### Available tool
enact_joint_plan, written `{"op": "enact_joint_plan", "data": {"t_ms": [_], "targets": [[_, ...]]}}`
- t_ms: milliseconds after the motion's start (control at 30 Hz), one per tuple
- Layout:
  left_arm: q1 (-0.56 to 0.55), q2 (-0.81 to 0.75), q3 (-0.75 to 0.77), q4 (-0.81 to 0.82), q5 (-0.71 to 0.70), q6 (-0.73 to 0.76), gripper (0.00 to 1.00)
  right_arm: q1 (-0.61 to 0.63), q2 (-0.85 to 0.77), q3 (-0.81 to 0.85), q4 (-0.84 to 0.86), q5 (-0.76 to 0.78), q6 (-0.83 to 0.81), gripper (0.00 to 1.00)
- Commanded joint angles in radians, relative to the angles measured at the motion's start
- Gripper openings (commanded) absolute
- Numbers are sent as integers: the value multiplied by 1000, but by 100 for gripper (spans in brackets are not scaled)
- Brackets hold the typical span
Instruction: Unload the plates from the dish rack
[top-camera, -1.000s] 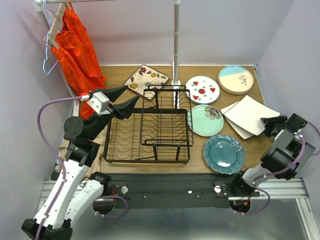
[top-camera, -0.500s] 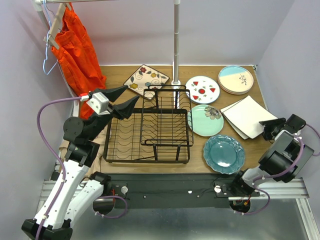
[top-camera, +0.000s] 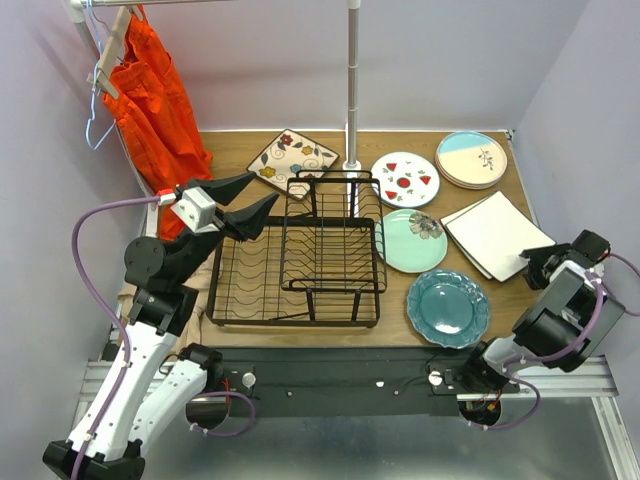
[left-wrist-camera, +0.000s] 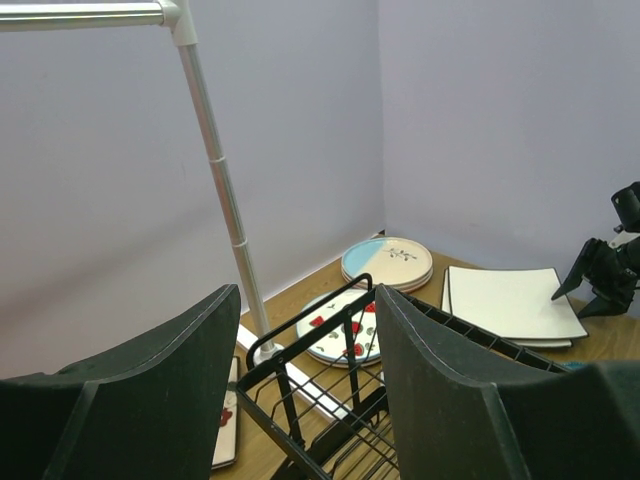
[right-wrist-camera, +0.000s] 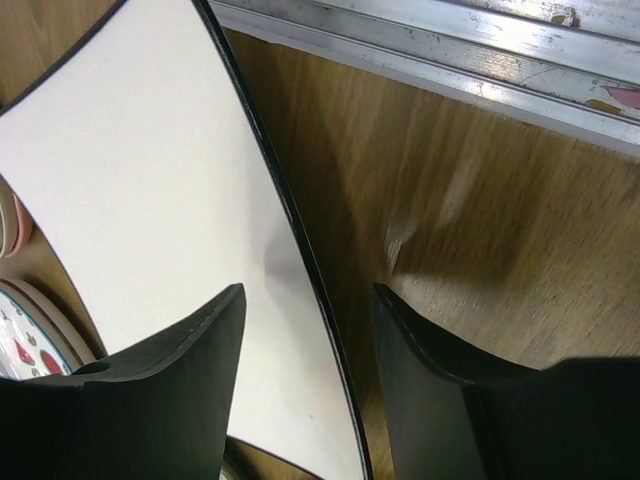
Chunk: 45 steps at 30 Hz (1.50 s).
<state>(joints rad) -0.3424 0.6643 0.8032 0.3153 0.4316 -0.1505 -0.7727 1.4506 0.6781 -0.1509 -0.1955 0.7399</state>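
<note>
The black wire dish rack (top-camera: 300, 262) stands mid-table with no plates in its slots. The plates lie flat on the table: a square flower one (top-camera: 293, 156), a red-fruit one (top-camera: 405, 179), a cream-and-blue stack (top-camera: 471, 158), a mint floral one (top-camera: 412, 240), a teal scalloped one (top-camera: 448, 307) and white square ones (top-camera: 495, 232). My left gripper (top-camera: 262, 192) hovers open over the rack's back left corner (left-wrist-camera: 330, 390), holding nothing. My right gripper (top-camera: 532, 265) is open at the white square plate's near right corner. That plate's dark rim (right-wrist-camera: 290, 220) runs between the jaws, untouched.
An orange garment (top-camera: 155, 100) hangs at the back left beside my left arm. A metal pole (top-camera: 352, 90) rises just behind the rack. Walls close in on the left, back and right. An aluminium rail (right-wrist-camera: 450, 50) edges the table by my right gripper.
My right gripper has opened wider and moved slightly down and toward the near side, still at the white square plate, which now rests flat. The left arm has not moved.
</note>
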Motion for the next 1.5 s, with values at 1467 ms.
{"op": "enact_joint_plan", "data": {"t_ms": [1467], "targets": [[3,1,-13,18,-1,3,65,50,-48,-34,48,47,132,50]]}}
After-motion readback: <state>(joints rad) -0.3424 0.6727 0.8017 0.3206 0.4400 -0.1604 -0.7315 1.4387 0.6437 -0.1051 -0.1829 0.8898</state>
